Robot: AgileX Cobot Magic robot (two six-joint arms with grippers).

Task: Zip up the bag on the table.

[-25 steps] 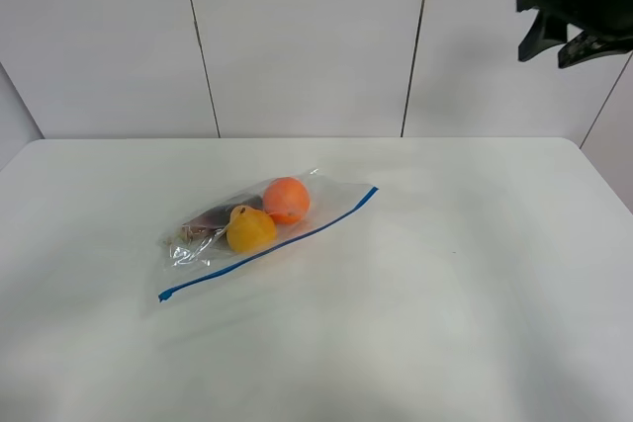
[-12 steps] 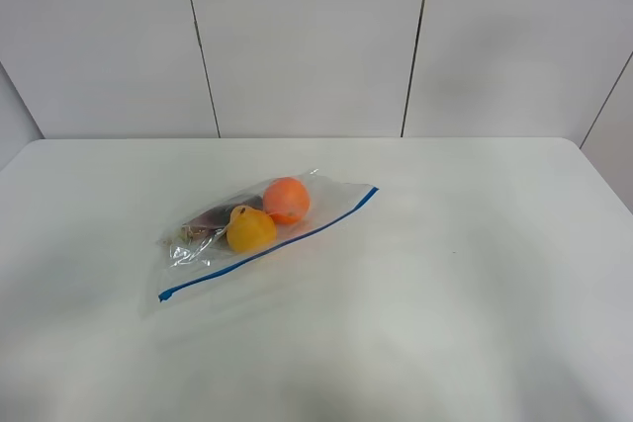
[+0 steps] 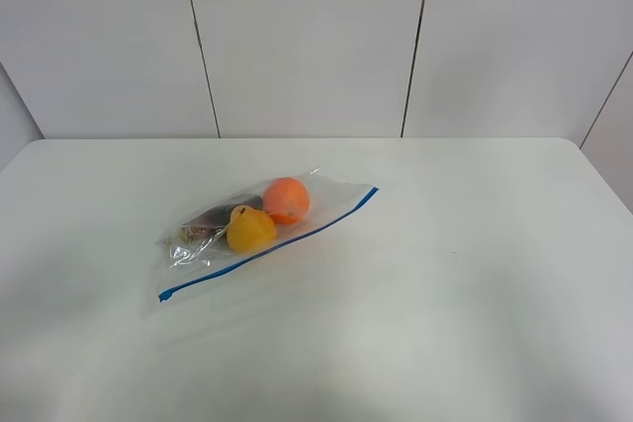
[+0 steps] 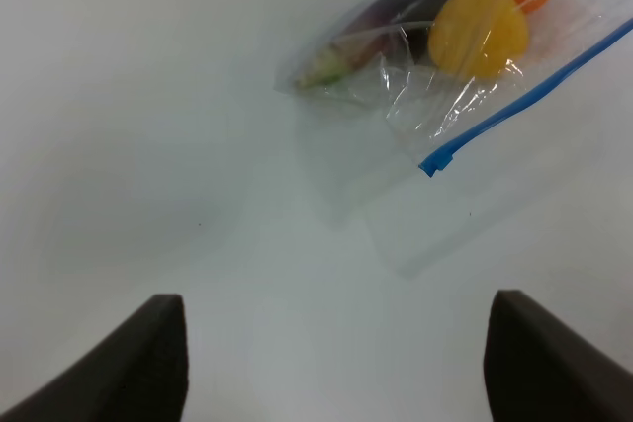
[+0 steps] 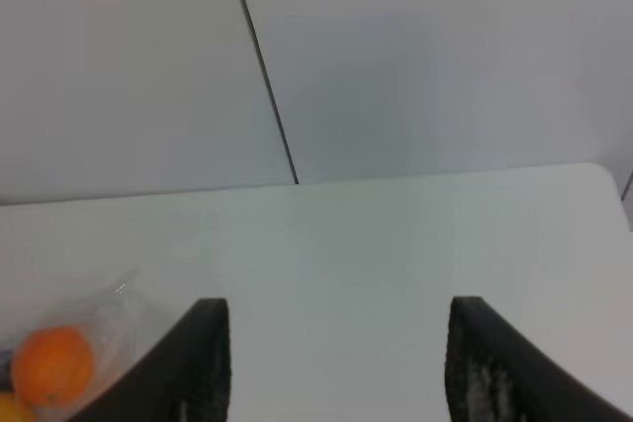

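Observation:
The clear bag (image 3: pixel 259 229) lies flat on the white table (image 3: pixel 445 303), left of the middle, its blue seal strip (image 3: pixel 272 244) running along the near long edge. An orange fruit (image 3: pixel 286 200), a yellow fruit (image 3: pixel 250 229) and something dark show through it. Neither arm shows in the high view. In the left wrist view my left gripper (image 4: pixel 336 358) stands open over bare table, short of the bag (image 4: pixel 465 56) and the strip's end (image 4: pixel 435 163). My right gripper (image 5: pixel 331 363) is open with nothing between its fingers, well away from the bag (image 5: pixel 69 363).
A pale panelled wall (image 3: pixel 307 37) with dark seams stands behind the table's far edge. The table's rounded corners show at the back left and back right. Bare tabletop surrounds the bag on every side.
The right gripper, seen a second ago at the high view's upper right corner, has left that view. The bag has not moved.

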